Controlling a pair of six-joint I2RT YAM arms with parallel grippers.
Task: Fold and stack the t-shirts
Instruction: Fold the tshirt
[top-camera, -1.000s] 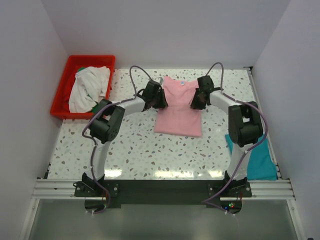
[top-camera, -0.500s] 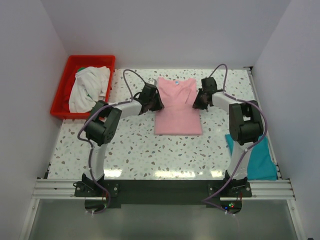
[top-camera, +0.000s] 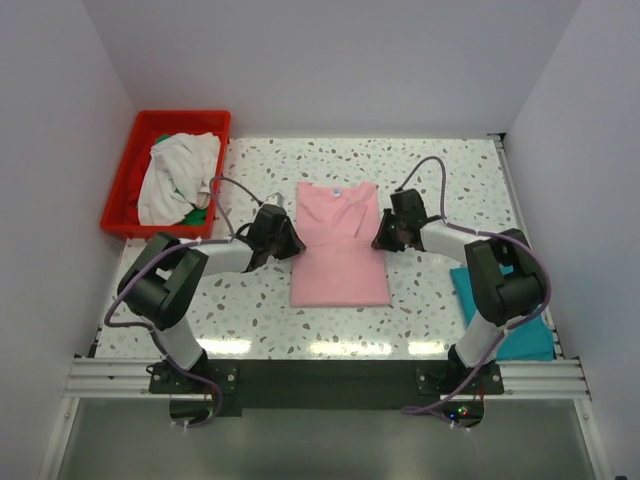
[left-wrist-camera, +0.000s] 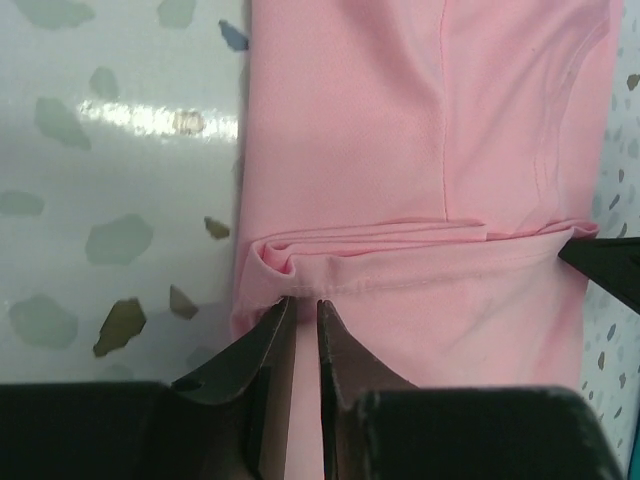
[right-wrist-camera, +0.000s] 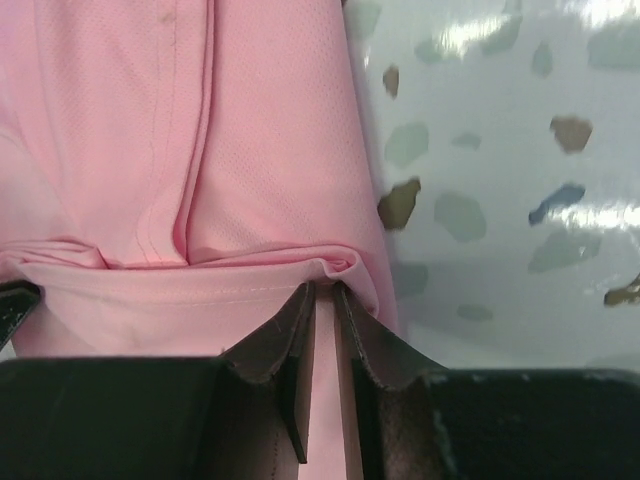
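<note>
A light pink t-shirt (top-camera: 340, 255) lies flat in the middle of the table, sleeves folded in and collar at the far end. My left gripper (top-camera: 284, 238) pinches its left edge, and the left wrist view shows the jaws (left-wrist-camera: 306, 300) nearly together with a pleat of pink cloth (left-wrist-camera: 420, 120) between them. My right gripper (top-camera: 384, 234) grips the opposite edge; its tips (right-wrist-camera: 323, 288) are closed on a fold of the pink cloth (right-wrist-camera: 120, 120). A teal t-shirt (top-camera: 522, 312) lies at the table's right edge. An off-white t-shirt (top-camera: 178, 175) and a green one (top-camera: 201, 213) sit in the crate.
The red plastic crate (top-camera: 122, 190) stands at the far left corner of the speckled table (top-camera: 250, 310). White walls close in the left, back and right sides. Purple cables loop over both forearms.
Both grippers have drawn back toward the near edge, dragging the pink t-shirt with them. Their jaws have narrowed on the cloth.
</note>
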